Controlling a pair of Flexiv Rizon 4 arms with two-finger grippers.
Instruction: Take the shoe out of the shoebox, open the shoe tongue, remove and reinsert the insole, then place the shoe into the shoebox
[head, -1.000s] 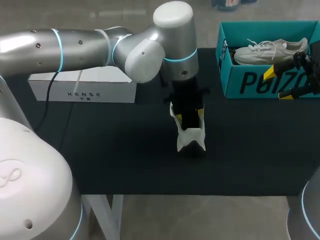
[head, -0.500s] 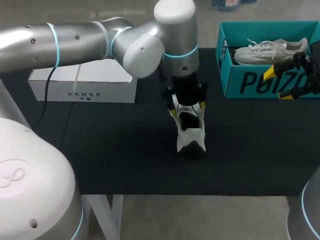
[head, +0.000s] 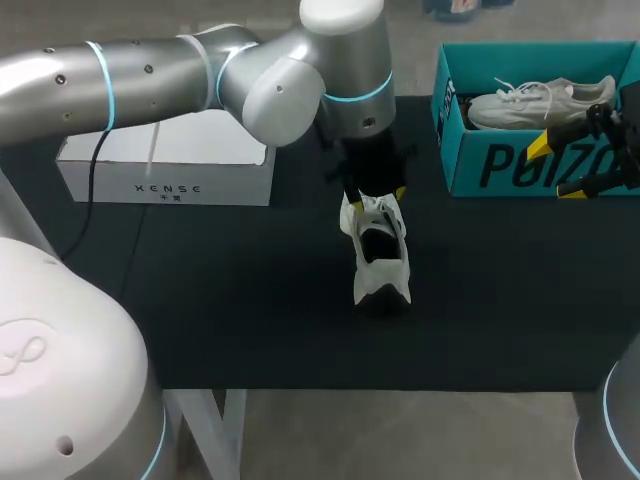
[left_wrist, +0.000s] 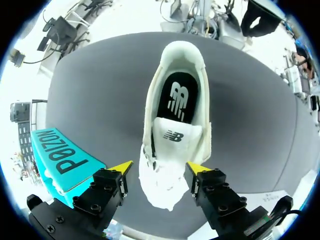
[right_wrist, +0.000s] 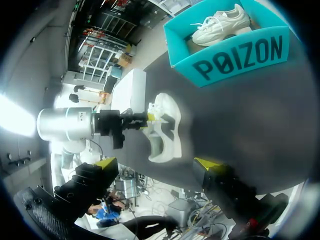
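A white shoe (head: 381, 258) stands on the dark table mat, heel toward the front edge; its dark insole (left_wrist: 178, 97) shows inside and the tongue (left_wrist: 172, 136) stands up. My left gripper (head: 373, 196) hangs over the shoe's laced front. In the left wrist view the gripper (left_wrist: 159, 169) has its yellow tips on both sides of that front part, not yet shut on it. A teal shoebox (head: 500, 165) at the back right holds a second white shoe (head: 540, 100). My right gripper (head: 558, 168) hovers open and empty in front of the box.
A white flat box (head: 165, 165) lies at the back left of the mat. From the right wrist, the shoebox (right_wrist: 240, 52) lies ahead of the gripper (right_wrist: 156, 165), with the shoe (right_wrist: 165, 127) and my left arm (right_wrist: 75, 125) beside it.
My left gripper rose out of the shoe's opening, spread wide, shifted toward the toe and closed in on the laced front. The right arm has not moved.
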